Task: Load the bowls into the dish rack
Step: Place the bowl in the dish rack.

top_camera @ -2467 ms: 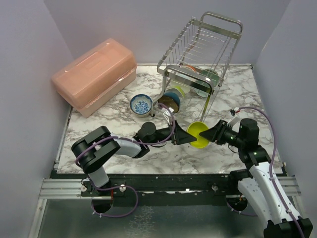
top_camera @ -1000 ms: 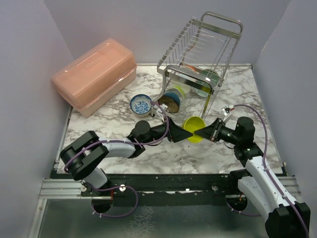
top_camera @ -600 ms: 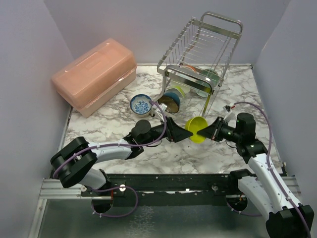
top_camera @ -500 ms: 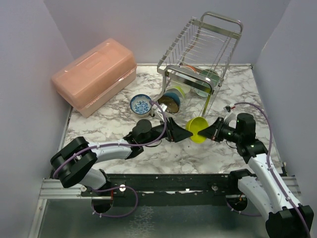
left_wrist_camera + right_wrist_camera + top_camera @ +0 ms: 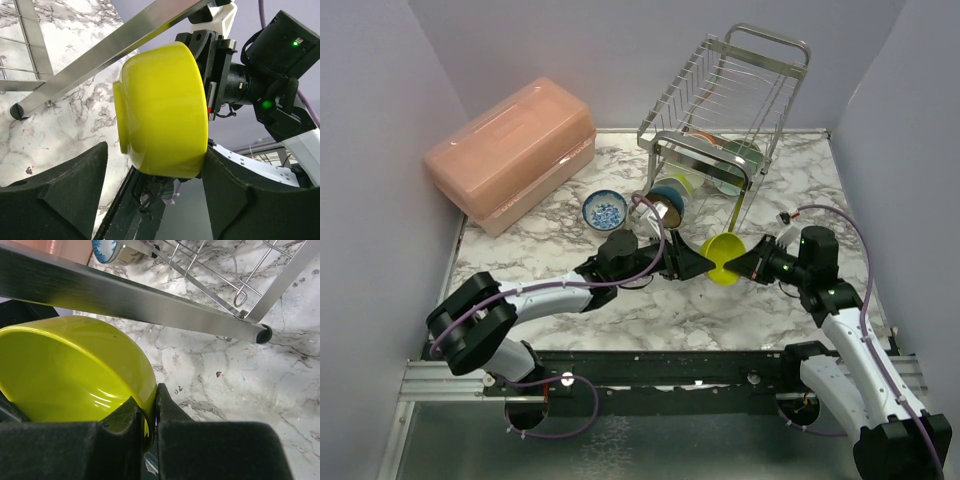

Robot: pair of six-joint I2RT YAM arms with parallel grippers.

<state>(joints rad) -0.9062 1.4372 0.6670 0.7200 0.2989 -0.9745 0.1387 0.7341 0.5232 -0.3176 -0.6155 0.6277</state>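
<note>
Marble-patterned desk carrying a box, a rack and one loose bowl

The white, grey-veined desk (image 5: pixel 720 315) is bearing three things directly. A pink lidded box (image 5: pixel 510 152) is sitting toward the far left corner, set at an angle. A steel wire dish rack (image 5: pixel 725 110) is standing at the far right on small dark feet. A blue-and-white bowl (image 5: pixel 606 211) is resting upright between them, near the rack's left leg and apart from the box.
</note>
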